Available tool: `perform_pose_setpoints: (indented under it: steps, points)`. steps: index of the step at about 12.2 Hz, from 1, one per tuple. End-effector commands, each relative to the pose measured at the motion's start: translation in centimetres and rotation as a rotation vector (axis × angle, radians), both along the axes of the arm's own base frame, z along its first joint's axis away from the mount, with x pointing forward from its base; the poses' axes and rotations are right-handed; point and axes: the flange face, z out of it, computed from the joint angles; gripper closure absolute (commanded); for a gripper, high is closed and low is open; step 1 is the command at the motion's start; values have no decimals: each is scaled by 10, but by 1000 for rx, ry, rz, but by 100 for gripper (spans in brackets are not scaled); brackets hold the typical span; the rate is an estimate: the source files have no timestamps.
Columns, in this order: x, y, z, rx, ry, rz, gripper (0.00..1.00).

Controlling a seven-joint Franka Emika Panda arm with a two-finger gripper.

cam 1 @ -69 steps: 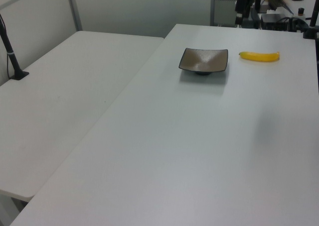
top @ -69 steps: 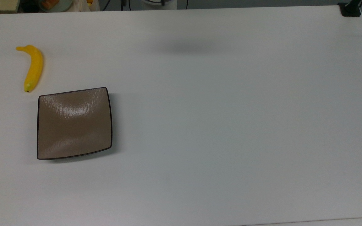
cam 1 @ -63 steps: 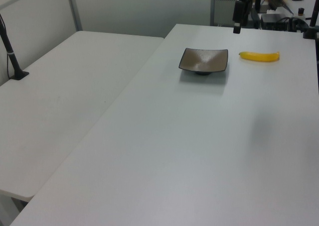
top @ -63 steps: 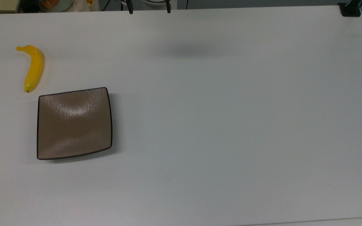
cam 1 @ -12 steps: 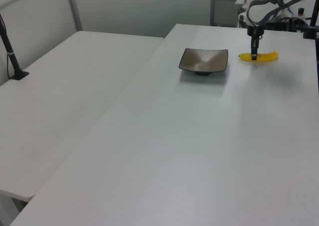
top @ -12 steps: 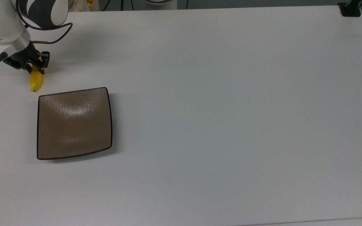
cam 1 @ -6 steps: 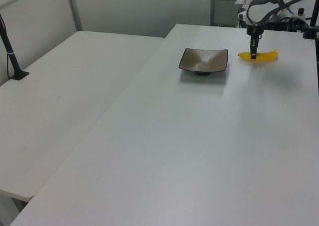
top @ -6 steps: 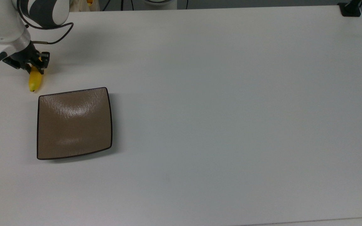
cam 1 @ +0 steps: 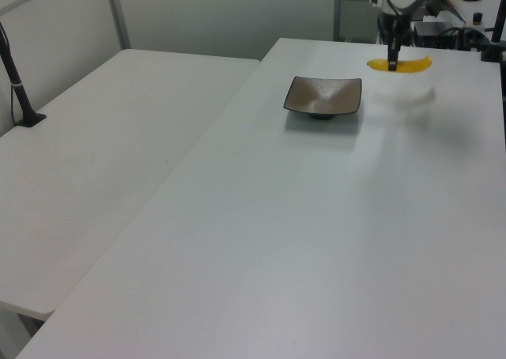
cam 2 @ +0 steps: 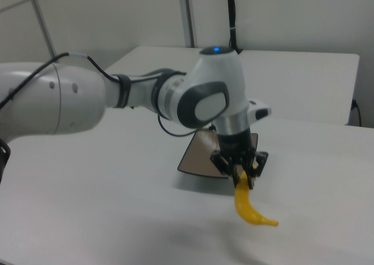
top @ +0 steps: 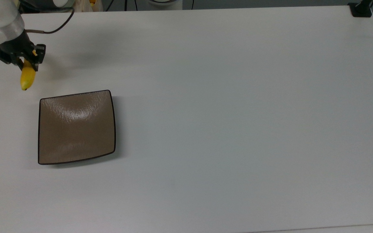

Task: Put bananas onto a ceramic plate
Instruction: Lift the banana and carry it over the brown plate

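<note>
A yellow banana [top: 27, 77] hangs above the white table, and my gripper [top: 28, 64] is shut on its middle. In the right view the banana [cam 2: 249, 207] droops below the gripper [cam 2: 242, 177], with its stem end pointing down and to the right view's right. The left view shows the banana [cam 1: 405, 64] lifted, with a pale shadow on the table beneath it and the gripper [cam 1: 392, 63] on it. The square brown ceramic plate [top: 76, 127] sits bare on the table, just below and to the right of the banana in the top view. The plate [cam 1: 322, 96] [cam 2: 198, 159] lies close beside the held banana.
A black mount [top: 361, 9] is fixed at the table's corner in the top view's upper right. In the left view a second white table [cam 1: 103, 137] adjoins on the left, with a black post [cam 1: 20, 90] clamped to it. Clutter stands beyond the far edge.
The arm came in and shut on the banana. Over the last half second it has raised the banana off the table, shifting it toward the top view's upper left. The plate has not moved.
</note>
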Motion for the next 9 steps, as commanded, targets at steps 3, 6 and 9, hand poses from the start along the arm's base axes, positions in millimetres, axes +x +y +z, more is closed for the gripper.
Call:
perform_pose_setpoints:
  steps: [3,6,9]
  points:
    - [31,44,64,-3,-97,2,100]
    - [50,76,87,54,-174,-17,100]
    - [70,101,82,79,-216,-85,100]
